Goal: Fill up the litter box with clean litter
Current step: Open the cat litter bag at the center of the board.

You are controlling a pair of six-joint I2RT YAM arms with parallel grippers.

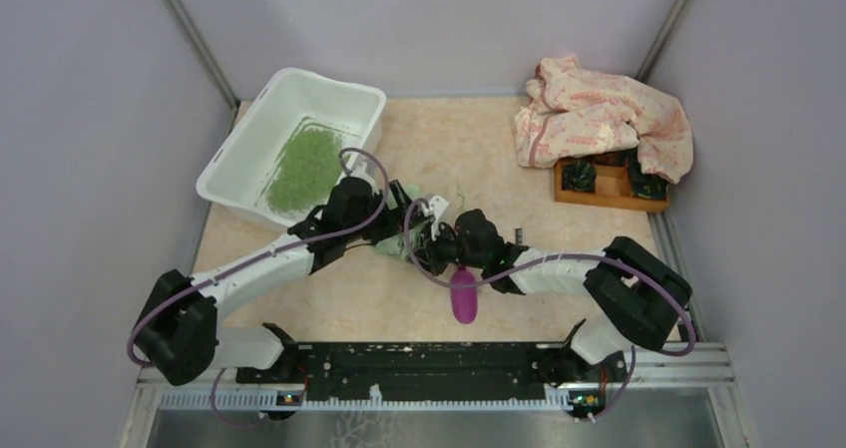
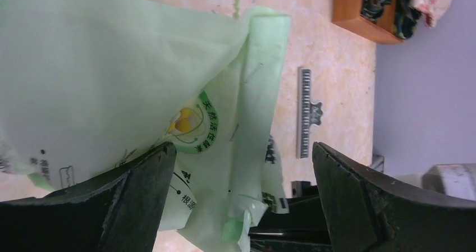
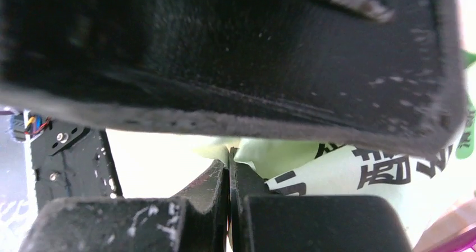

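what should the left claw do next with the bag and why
Probably close the left claw on the green bag. Its jaws stand wide open with the bag's folded edge between them, while the right claw appears shut on the bag. With both gripping, the bag could be tipped toward the litter box, which holds only a patch of litter.

The litter box (image 1: 249,134) is plain white. The clean litter (image 1: 304,169) is light green and speckled. The plastic bag (image 2: 112,72) is pale translucent green, printed with black characters and a green ring logo with a yellow centre. The table (image 1: 479,149) is beige with marbled veining. The wooden compartment tray (image 1: 599,201) is orange. The cloth (image 1: 599,119) is cream with a pink-red print.
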